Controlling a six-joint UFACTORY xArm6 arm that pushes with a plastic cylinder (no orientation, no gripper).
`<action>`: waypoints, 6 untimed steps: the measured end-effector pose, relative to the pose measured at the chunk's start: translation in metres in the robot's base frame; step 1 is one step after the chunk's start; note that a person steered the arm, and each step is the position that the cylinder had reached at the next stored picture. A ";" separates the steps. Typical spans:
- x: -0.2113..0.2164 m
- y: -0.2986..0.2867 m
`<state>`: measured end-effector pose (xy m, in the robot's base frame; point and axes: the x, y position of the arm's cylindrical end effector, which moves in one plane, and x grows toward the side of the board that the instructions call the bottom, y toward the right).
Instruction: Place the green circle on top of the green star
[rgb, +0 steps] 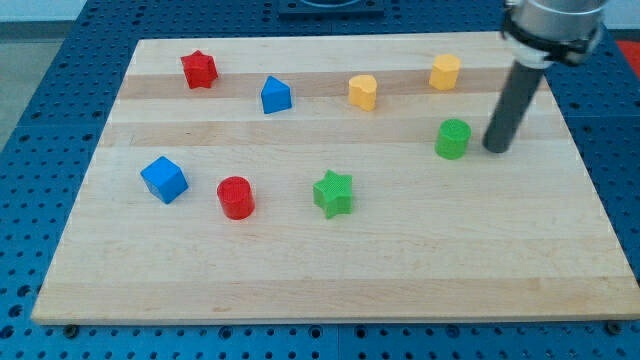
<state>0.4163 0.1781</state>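
Green circle (453, 138) sat toward the counter's (330, 280) right side, well apart from the green star (333, 193), which lay down and to the view's left. My tip (494, 149) stood just right of the circle, not visibly touching, seemingly placed there so a push would drive it leftward toward the star. No hand existed on this rod, so nothing was held. Counted: two green blocks, two red (star (199, 69), cylinder (236, 197)), two blue (cube (164, 179), house-like piece (276, 95)), two yellow (363, 91) (445, 72) of unclear shape. Eight altogether.
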 end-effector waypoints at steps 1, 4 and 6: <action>0.000 -0.036; -0.024 -0.032; 0.018 -0.117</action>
